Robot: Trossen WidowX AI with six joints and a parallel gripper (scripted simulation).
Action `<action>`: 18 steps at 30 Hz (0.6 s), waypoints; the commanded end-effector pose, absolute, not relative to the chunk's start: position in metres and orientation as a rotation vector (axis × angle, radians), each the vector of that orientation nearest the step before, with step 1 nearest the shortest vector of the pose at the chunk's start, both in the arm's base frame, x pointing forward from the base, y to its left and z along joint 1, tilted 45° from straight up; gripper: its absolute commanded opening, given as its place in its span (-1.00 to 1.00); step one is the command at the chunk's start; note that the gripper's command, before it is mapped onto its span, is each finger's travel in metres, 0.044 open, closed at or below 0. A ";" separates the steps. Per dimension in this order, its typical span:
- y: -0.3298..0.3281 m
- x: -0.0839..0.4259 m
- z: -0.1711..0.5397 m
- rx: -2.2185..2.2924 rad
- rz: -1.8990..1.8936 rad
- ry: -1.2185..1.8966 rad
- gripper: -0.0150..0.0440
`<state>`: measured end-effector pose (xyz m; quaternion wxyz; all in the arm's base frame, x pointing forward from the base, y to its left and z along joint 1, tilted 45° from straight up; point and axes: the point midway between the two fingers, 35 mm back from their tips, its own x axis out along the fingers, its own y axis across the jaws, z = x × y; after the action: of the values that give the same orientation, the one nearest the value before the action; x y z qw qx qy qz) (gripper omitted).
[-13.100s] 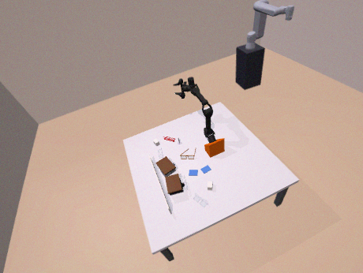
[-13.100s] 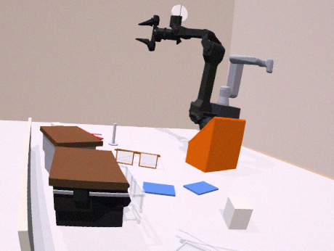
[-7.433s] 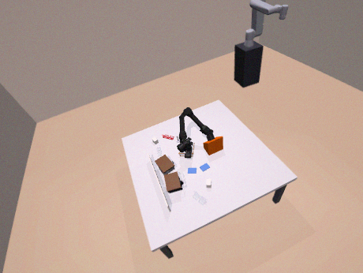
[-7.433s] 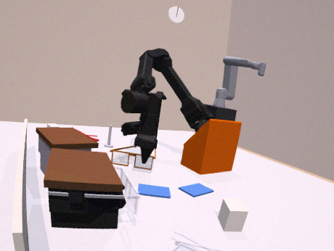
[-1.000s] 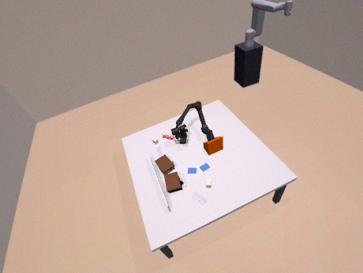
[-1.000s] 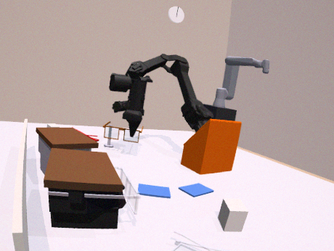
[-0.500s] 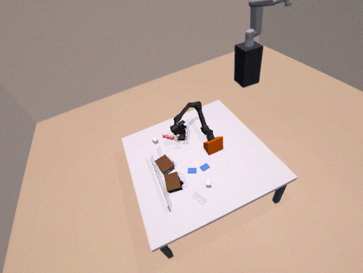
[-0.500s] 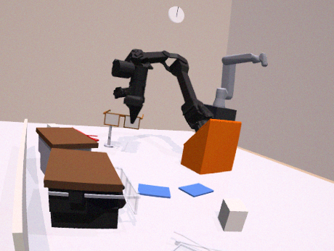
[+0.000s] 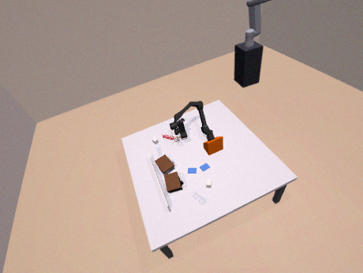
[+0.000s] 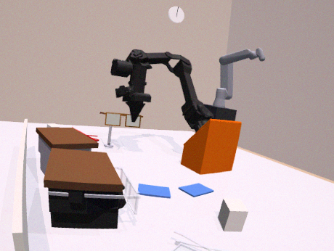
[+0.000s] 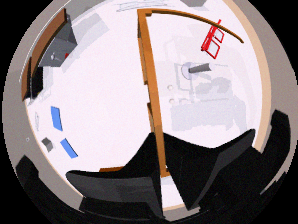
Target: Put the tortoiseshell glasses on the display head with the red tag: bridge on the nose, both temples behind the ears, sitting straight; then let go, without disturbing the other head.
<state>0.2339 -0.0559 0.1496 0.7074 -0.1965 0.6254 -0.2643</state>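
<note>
The tortoiseshell glasses [image 9: 177, 139] [image 10: 112, 119] [image 11: 147, 60] hang in the air, front upright and one temple reaching away. My gripper [image 9: 185, 137] [image 10: 133, 121] [image 11: 154, 136] is shut on them at one end of the front, near a lens rim. The grey display head [image 10: 41, 156] [image 11: 57, 44] [image 9: 165, 163] has a brown slab top; a small red spot, seemingly the red tag [image 11: 66, 56], shows on it in the wrist view. The black display head [image 9: 173, 181] [image 10: 85, 214] stands beside it, also under a brown slab. The glasses are well away from both heads. The noses and ears are not clear.
A grey post stand [image 10: 109, 136] [image 11: 200, 68] and red glasses [image 9: 168, 137] [image 11: 204, 48] are near the held glasses. A long white panel [image 9: 159, 183] runs behind the heads. Two blue pads, an orange block [image 9: 213, 145] [image 10: 221, 145], white blocks and clear glasses lie or stand around.
</note>
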 end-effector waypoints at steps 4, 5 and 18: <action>-0.058 0.231 0.157 -0.544 -0.394 1.445 -0.49; -0.058 0.230 0.158 -0.560 -0.369 1.451 -0.49; -0.061 0.224 0.169 -0.771 -0.034 1.475 -0.49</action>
<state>0.2253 -0.0613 0.1643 0.6770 -0.3174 0.6615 -0.0580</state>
